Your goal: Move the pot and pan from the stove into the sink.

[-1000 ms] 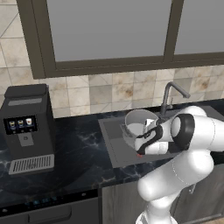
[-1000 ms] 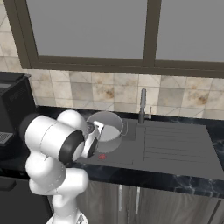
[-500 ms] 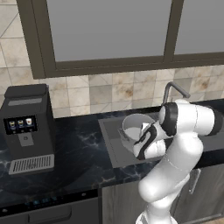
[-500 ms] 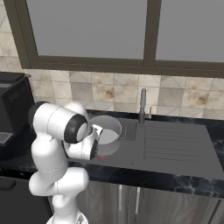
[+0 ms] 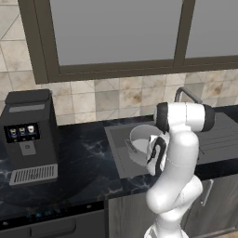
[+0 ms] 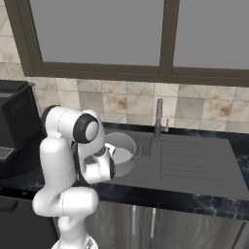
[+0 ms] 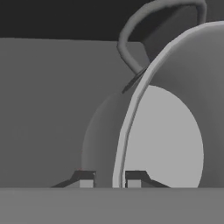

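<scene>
The silver-grey pot (image 5: 141,143) (image 6: 120,152) stands low inside the dark grey sink (image 5: 116,158) (image 6: 192,168), at the basin's left end. My gripper (image 5: 150,153) (image 6: 109,155) (image 7: 109,179) reaches down from the near side and is open around the pot's rim (image 7: 124,131), one finger inside and one outside the wall. In the hand view the pale pot bottom (image 7: 166,144) and a loop side handle (image 7: 146,26) show. The pan and the stove are out of view.
A curved faucet (image 5: 187,93) (image 6: 158,116) stands behind the sink, with the ribbed drainboard to the basin's right. A black coffee machine (image 5: 29,135) (image 6: 13,124) stands on the dark marble counter (image 5: 83,167) to the left. A tiled wall and window lie behind.
The pot has sunk lower into the basin with the gripper still on its rim. The arm's elbow has swung up and over the hand.
</scene>
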